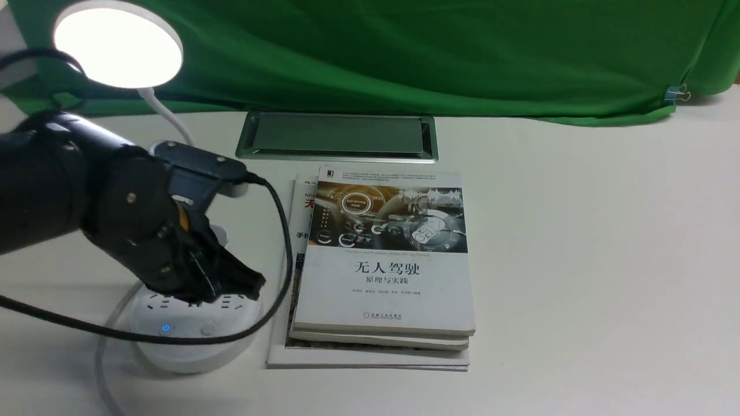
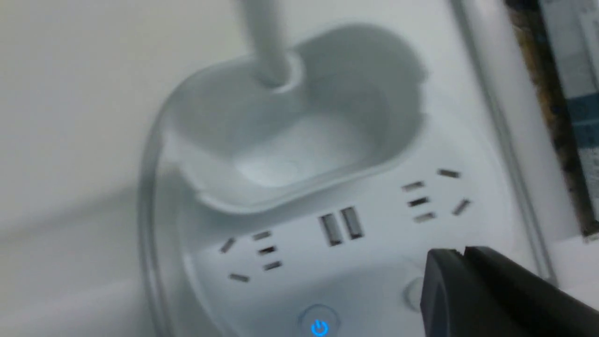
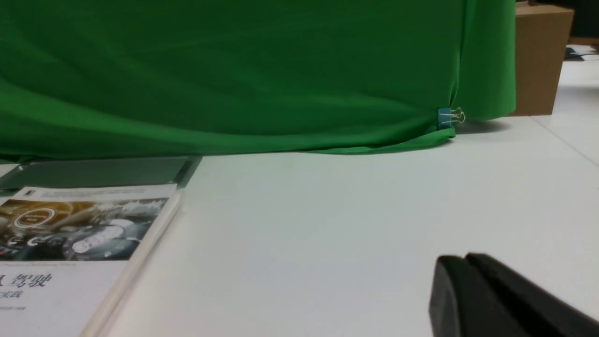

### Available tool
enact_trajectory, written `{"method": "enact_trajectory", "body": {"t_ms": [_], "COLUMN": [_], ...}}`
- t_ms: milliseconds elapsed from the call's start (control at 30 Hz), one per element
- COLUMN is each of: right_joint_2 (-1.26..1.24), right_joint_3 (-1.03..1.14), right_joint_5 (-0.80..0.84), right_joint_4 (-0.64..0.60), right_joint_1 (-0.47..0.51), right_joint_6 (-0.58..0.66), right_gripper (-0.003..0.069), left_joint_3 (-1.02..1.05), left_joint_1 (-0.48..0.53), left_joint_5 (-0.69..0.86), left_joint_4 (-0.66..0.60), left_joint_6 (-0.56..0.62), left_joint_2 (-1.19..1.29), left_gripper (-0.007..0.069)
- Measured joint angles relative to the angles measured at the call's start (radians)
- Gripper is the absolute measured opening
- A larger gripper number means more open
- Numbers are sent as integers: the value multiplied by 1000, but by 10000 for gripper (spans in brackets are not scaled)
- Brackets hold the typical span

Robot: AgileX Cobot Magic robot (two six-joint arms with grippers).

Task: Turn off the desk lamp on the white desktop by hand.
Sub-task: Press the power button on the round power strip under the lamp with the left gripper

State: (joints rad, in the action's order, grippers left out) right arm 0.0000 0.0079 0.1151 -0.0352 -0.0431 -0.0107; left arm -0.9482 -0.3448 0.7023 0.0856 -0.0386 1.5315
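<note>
The white desk lamp stands at the front left of the white desktop [image 1: 578,260]. Its round disc head [image 1: 118,43] is lit. Its round base [image 1: 191,341] has sockets, a button glowing blue [image 1: 166,328] and a plain round button [image 1: 207,330]. My left gripper [image 1: 251,283] is shut and empty, its tips just above the base's right side. In the left wrist view the gripper [image 2: 461,255] hovers beside the plain button [image 2: 414,295]; the blue button [image 2: 319,326] and the cup-shaped holder [image 2: 299,140] show too. My right gripper [image 3: 463,260] is shut and empty, low over bare desktop.
A stack of books [image 1: 384,260] lies just right of the lamp base. A silver-framed hatch [image 1: 338,136] sits behind the books. Green cloth [image 1: 433,52] hangs along the back. A black cable [image 1: 283,231] loops from my left arm around the base. A cardboard box [image 3: 540,56] stands at the far right.
</note>
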Motion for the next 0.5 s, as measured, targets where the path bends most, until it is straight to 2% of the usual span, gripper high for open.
{"method": "enact_trajectory", "body": {"t_ms": [67, 300, 500], "right_joint_2": [0, 0, 0], "right_joint_3": [0, 0, 0], "right_joint_5": [0, 0, 0], "right_joint_4": [0, 0, 0], "right_joint_1": [0, 0, 0], "right_joint_6": [0, 0, 0], "right_gripper": [35, 35, 35], "left_joint_3": [9, 119, 126], "left_joint_1": [13, 46, 46], "left_joint_5": [-6, -111, -163], "left_joint_4": [-12, -182, -226], "left_joint_6": [6, 127, 160], "left_joint_2": [1, 48, 75], "left_gripper": [12, 12, 11]}}
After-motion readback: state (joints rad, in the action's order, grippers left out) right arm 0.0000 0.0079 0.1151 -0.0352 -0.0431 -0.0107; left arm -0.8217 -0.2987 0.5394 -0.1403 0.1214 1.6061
